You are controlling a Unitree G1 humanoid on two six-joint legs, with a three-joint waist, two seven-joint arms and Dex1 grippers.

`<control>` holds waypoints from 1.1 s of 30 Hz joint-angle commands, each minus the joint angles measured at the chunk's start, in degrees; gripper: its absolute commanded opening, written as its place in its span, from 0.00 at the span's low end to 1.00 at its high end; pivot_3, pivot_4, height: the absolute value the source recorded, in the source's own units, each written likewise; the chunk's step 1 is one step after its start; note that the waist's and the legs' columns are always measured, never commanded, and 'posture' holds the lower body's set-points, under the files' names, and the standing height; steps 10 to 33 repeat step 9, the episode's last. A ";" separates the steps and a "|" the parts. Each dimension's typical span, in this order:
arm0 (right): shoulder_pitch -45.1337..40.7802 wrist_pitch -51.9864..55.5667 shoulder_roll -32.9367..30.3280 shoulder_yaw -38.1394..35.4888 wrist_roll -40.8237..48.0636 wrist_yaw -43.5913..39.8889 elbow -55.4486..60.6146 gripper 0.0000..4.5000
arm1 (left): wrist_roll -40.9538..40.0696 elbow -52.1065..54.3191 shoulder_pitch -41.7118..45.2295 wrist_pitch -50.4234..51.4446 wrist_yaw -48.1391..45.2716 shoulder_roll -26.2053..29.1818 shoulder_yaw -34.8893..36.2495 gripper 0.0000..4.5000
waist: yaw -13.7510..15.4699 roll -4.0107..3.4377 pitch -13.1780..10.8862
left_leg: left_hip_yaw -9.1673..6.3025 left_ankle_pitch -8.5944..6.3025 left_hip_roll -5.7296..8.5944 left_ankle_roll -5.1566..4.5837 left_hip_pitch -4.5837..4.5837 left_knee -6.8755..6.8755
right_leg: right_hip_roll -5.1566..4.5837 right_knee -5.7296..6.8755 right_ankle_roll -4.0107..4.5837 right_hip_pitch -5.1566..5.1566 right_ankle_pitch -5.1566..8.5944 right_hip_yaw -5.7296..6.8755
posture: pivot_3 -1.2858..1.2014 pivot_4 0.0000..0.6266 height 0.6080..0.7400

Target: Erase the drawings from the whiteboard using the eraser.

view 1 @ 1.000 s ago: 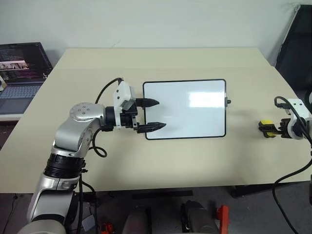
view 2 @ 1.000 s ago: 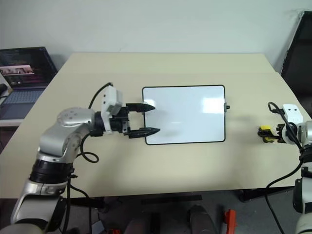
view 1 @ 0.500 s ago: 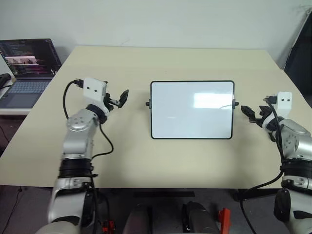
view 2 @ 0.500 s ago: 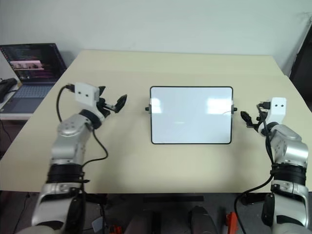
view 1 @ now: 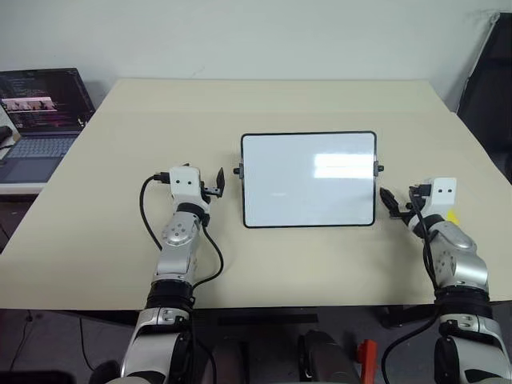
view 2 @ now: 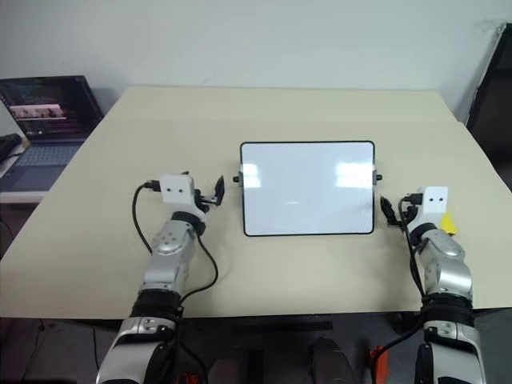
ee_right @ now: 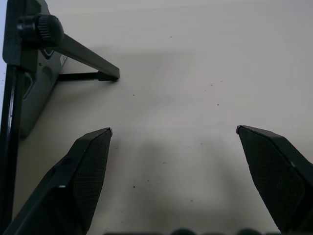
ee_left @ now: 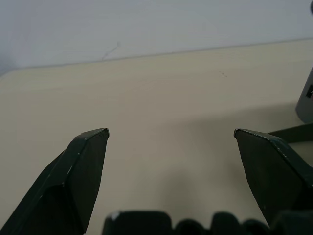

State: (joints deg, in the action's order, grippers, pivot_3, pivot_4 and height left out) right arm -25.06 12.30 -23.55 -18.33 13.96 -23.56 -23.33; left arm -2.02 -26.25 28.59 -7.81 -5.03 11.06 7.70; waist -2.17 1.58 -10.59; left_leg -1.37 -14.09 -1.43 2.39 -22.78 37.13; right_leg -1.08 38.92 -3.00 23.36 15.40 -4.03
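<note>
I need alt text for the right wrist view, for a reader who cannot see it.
Two black fingers of the open right gripper hang over bare beige table, holding nothing. At one edge stands the whiteboard side-on, with a black knob and a thin support leg.

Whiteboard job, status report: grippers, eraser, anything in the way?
Left gripper open, empty. Right gripper open, empty. Whiteboard looks wiped; eraser on table beside right wrist. Nothing in the way.

White whiteboard (view 1: pixel 308 180) w/ thin dark frame, beige table (view 1: pixel 280 104), yellow eraser (view 1: pixel 453 217), black fingers (ee_left: pixel 83 166).
</note>
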 commanded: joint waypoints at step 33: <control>-2.04 -4.49 0.12 0.63 0.56 0.59 -2.00 1.00 | 1.20 -2.11 -0.42 -1.83 0.85 -3.34 -2.97 1.00 | 0.34 0.00 0.00 | 0.00 0.00 0.00 0.00 -0.02 -0.03 | 0.00 -0.07 -0.01 -0.01 0.00 0.01 | 0.52 0.24 1.00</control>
